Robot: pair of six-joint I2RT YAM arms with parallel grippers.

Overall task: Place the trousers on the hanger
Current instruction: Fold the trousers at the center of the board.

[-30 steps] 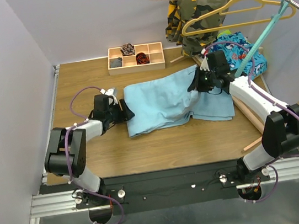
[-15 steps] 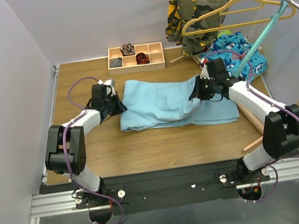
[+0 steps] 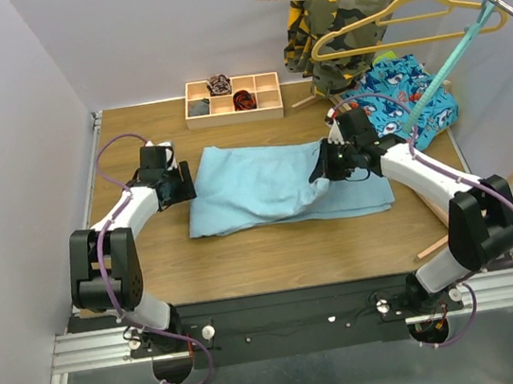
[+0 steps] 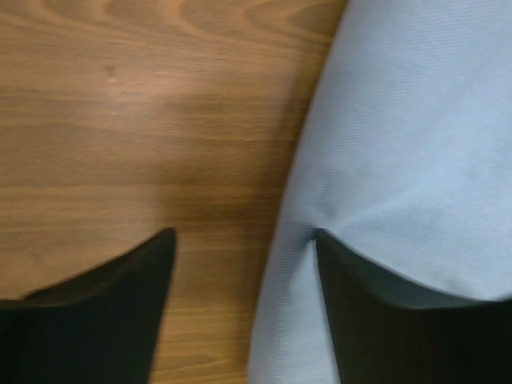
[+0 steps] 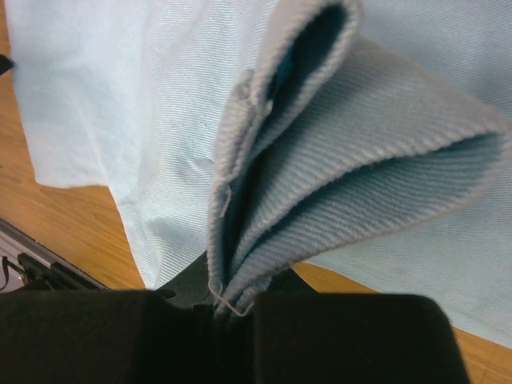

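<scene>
The chief risk, as I judge it, is a lopsided lift: the trousers (image 3: 275, 185) lie flat mid-desk (image 3: 275, 256), and only one end is truly held. The right fingers (image 5: 336, 336) are clamped tight on a bunched fold of several layers, at about 3 o'clock from the cloth's middle. If that thick wad is raised alone, layers could slide out or the rest could drag across the wood. The left fingers (image 4: 96, 320) stand wide apart at the 9 o'clock edge. One is over bare wood and the other presses a dimple into the cloth, gripping nothing. Closing from there might catch only a thin hem, or miss it. The hanger (image 3: 452, 55) leans at about 2 o'clock, well apart from the trousers, beside the shark-print cloth (image 3: 410, 94) and the yellow hanger (image 3: 405, 23). Carried cloth could snag there.
</scene>
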